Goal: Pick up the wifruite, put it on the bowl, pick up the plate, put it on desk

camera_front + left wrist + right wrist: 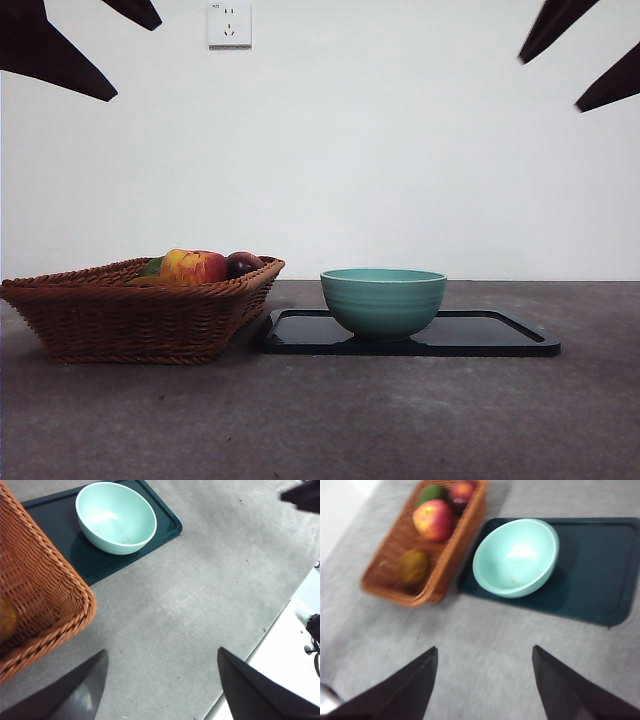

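**Fruit in the basket, bowl empty on its tray**

Before you on the grey worktop (420, 420) sit two containers side by side. The woven wicker basket (130, 320) holds four pieces of fruit: the wifruite (413, 566), dull brown and oval, lies alone in one end of the basket; a red-yellow apple (433, 520) rests in the middle; a green fruit (431, 492) and a dark purple fruit (462, 491) share the far end. From the front view you see the apple, the purple fruit and a sliver of green above the rim; the wifruite is mostly hidden behind the basket wall, only its top showing.

Just beside the basket lies a dark rectangular plate (600, 570), flat on the worktop, its near corner close to the basket's side. The mint-green bowl (516, 557) stands upright on the plate, at the end nearest the basket, and it is empty. The rest of the plate is bare.

Your left end effector (162, 680) hangs above open worktop, its jaws spread wide and holding nothing, with the basket's corner and the bowl in its view. Your right end effector (485, 680) hovers likewise over bare worktop, short of both containers, jaws wide apart and empty. In the front view both arms show only as black tips at the top corners.
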